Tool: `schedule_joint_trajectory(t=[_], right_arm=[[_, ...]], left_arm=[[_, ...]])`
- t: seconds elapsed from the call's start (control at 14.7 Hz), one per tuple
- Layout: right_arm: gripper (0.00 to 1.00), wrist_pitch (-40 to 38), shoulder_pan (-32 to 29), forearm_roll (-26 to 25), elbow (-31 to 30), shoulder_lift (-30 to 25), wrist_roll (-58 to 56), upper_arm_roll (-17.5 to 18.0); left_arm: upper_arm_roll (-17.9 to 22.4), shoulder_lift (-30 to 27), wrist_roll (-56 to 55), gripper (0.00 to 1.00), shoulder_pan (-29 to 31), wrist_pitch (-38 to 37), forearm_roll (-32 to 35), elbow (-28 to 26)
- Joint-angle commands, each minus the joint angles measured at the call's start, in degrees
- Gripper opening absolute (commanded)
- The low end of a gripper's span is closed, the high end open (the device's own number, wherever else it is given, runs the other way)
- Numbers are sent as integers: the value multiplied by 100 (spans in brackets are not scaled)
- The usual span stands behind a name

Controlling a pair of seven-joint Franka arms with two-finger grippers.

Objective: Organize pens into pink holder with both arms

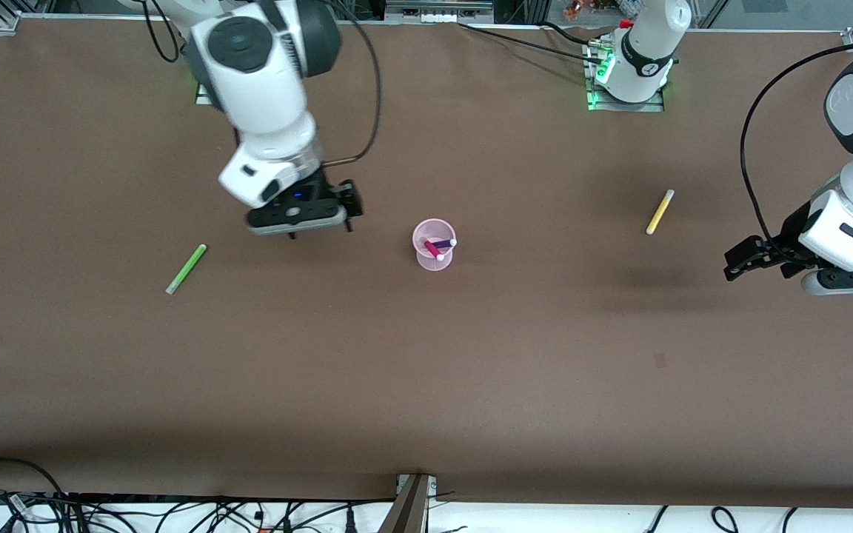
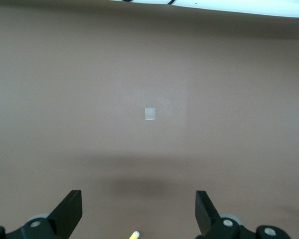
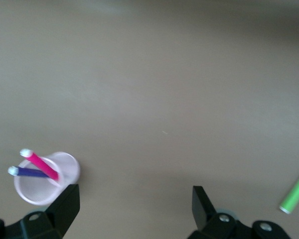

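Note:
The pink holder (image 1: pixel 432 248) stands mid-table with the magenta pen (image 1: pixel 433 249) and the purple pen (image 1: pixel 444 243) leaning in it; the right wrist view shows the holder (image 3: pixel 70 169) too. The green pen (image 1: pixel 186 269) (image 3: pixel 295 192) lies flat toward the right arm's end. Toward the left arm's end lies the yellow pen (image 1: pixel 660 212). My right gripper (image 1: pixel 320 229) (image 3: pixel 134 196) hangs open and empty over the table between the green pen and the holder. My left gripper (image 1: pixel 841 283) (image 2: pixel 139 199) hovers open and empty near the yellow pen, whose pale tip (image 2: pixel 135 234) shows between the fingers.
A small pale tape patch (image 1: pixel 660 360) (image 2: pixel 149 113) sits on the brown table, nearer the front camera than the yellow pen. Cables (image 1: pixel 175 511) lie along the table's front edge. The left arm's base (image 1: pixel 634 66) stands at the back.

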Motion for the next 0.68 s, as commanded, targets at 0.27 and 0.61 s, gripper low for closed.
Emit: schedule_joint_trajectory(t=[0.27,0.61], right_arm=[[100,-1958,-999,196,476,-633,-1217,-340],[100,-2296,-2879,90,40,-1440,-1920,1004]], left_arm=[[-19,37,-14,100,30,11,-126,105],[-28,2,3,100,21,2,-64,114]])
